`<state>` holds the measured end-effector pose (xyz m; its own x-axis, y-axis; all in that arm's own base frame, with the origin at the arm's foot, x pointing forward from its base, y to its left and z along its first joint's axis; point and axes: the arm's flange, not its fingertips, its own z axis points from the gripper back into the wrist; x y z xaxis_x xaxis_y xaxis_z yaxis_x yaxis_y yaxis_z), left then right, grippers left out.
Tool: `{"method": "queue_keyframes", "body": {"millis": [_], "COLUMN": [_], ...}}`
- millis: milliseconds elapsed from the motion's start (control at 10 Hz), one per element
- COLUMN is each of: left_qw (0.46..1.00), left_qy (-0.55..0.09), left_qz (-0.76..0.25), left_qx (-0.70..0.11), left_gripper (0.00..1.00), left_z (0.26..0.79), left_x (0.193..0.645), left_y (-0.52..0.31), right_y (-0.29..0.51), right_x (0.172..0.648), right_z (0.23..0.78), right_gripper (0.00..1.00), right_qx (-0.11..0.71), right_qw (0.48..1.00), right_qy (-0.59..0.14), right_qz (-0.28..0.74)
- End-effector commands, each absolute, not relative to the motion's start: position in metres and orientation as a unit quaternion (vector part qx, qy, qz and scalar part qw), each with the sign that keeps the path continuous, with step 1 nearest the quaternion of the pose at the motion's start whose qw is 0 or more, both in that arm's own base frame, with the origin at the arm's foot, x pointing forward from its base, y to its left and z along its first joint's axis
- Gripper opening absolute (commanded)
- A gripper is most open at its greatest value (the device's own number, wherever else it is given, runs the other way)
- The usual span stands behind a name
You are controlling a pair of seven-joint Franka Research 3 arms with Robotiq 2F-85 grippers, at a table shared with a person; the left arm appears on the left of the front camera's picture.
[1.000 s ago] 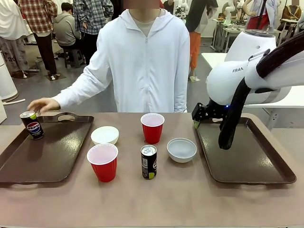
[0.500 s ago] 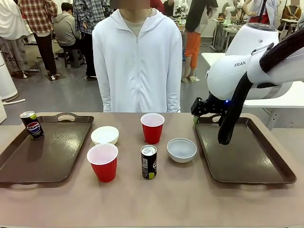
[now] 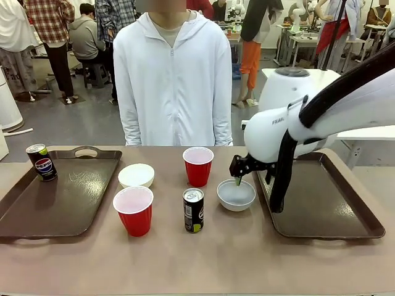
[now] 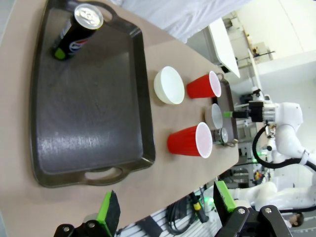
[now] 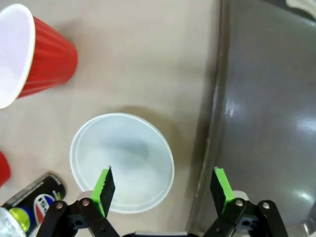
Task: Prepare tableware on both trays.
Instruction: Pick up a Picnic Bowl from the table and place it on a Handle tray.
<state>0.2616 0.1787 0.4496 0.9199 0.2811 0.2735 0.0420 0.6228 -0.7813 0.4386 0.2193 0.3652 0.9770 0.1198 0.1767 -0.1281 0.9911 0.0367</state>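
Brown table [image 3: 247, 265], shared; a person [image 3: 176, 80] stood at its far side.

Layout, left to right:
- The left tray [image 3: 55, 197] carried the first can [image 3: 41, 162], upright in its far-left corner, and nothing else.
- The left gripper [image 4: 165, 207] hung high, off that tray, jaws spread wide and empty.
- On the bare table between the trays stood the first bowl [image 3: 136, 176], just beside the left tray's rim, with the near cup [image 3: 133, 210] in front of it. Next came the second can [image 3: 193, 210], then the far cup [image 3: 198, 166] behind it.
- The second bowl [image 3: 236, 195] sat just beside the right tray [image 3: 327, 203], which was bare.

The right gripper [image 3: 238, 177] pointed down over the second bowl, jaws fully apart, holding nothing. In its wrist view one pad [image 5: 105, 185] stood over the bowl's inside and the other pad [image 5: 220, 183] over the right tray's rim. The bowl's wall on the tray side therefore lay between the fingers. The bowl was round, so no long axis mattered, only which part of the rim was straddled. Whether a pad touched the bowl could not be told from these angles; probably it did not.

Judgement: the right arm was far nearer this bowl, and the left gripper was well apart from it. The coming move looked like a straight descent, a pinch on that wall, then a short carry sideways onto the right tray.
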Motion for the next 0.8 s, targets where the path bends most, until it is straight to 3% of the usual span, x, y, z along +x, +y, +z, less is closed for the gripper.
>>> {"method": "queue_keyframes", "body": {"millis": [0,100,200,300,400,500,600,700], "left_qw": [0.879,0.879,0.879,0.879,0.879,0.879,0.879,0.879], "left_qy": [-0.190,-0.190,-0.190,-0.190,-0.190,-0.190,-0.190,-0.190], "left_qz": [0.068,0.068,0.068,0.068,0.068,0.068,0.068,0.068], "left_qx": [-0.431,-0.431,-0.431,-0.431,-0.431,-0.431,-0.431,-0.431], "left_gripper": [1.00,1.00,1.00,1.00,1.00,1.00,1.00,1.00], "left_z": [0.450,0.450,0.450,0.450,0.450,0.450,0.450,0.450], "left_x": [0.261,0.261,0.261,0.261,0.261,0.261,0.261,0.261], "left_y": [0.180,0.180,0.180,0.180,0.180,0.180,0.180,0.180], "right_y": [0.233,0.233,0.232,0.229,0.228,0.228,0.228,0.228], "right_x": [0.456,0.455,0.458,0.459,0.462,0.462,0.462,0.463], "right_z": [0.358,0.355,0.352,0.348,0.346,0.345,0.346,0.347], "right_gripper": [1.00,1.00,0.42,0.41,0.00,0.36,0.00,0.12], "right_qx": [-0.005,-0.007,-0.007,-0.002,0.003,0.002,0.002,0.002], "right_qw": [0.995,0.995,0.995,0.995,0.996,0.996,0.996,0.996], "right_qy": [-0.086,-0.081,-0.080,-0.070,-0.064,-0.061,-0.058,-0.057], "right_qz": [0.058,0.063,0.063,0.065,0.064,0.065,0.066,0.067]}}
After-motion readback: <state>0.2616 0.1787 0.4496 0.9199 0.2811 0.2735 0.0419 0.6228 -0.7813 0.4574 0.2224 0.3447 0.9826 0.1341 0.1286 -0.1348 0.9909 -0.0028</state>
